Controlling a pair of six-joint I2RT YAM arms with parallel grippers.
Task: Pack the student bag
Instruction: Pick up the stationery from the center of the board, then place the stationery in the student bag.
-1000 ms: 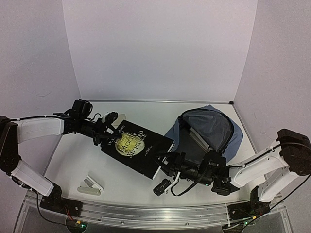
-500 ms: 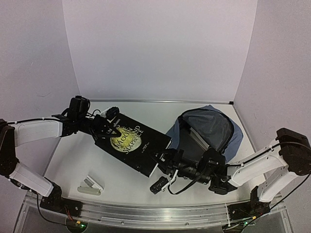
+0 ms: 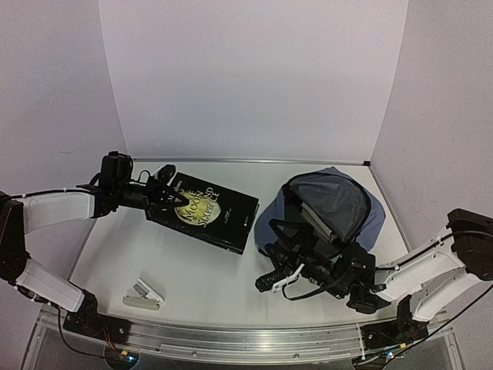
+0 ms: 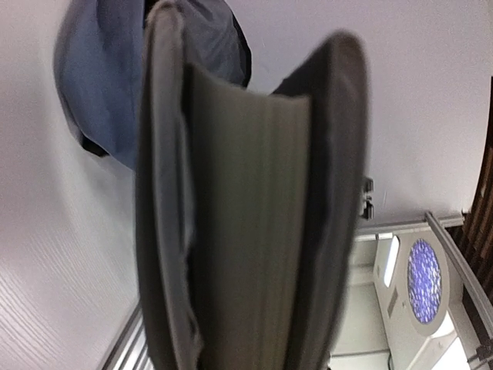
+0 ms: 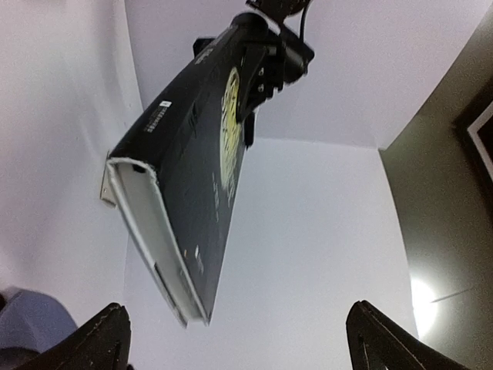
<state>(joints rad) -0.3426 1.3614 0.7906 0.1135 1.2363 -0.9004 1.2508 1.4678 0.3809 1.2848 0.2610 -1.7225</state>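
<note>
**Black book gripped at left, bag lying open at right**

Top view: the left gripper (image 3: 166,196) is clamped on a black hardback book (image 3: 209,220) with a gold disc on its cover, over the left half of the white table (image 3: 192,285). The soft blue-grey student bag (image 3: 339,196) lies unzipped toward the far right corner. Just in front of it, the right gripper (image 3: 271,266) gapes wide and empty.

Left wrist view: page edges of the book (image 4: 246,231) fill the gap between the fingers, with the bag (image 4: 108,85) behind.

Right wrist view: the fingertips (image 5: 104,339) stand far apart, and the book (image 5: 192,177) hangs tilted.
</note>
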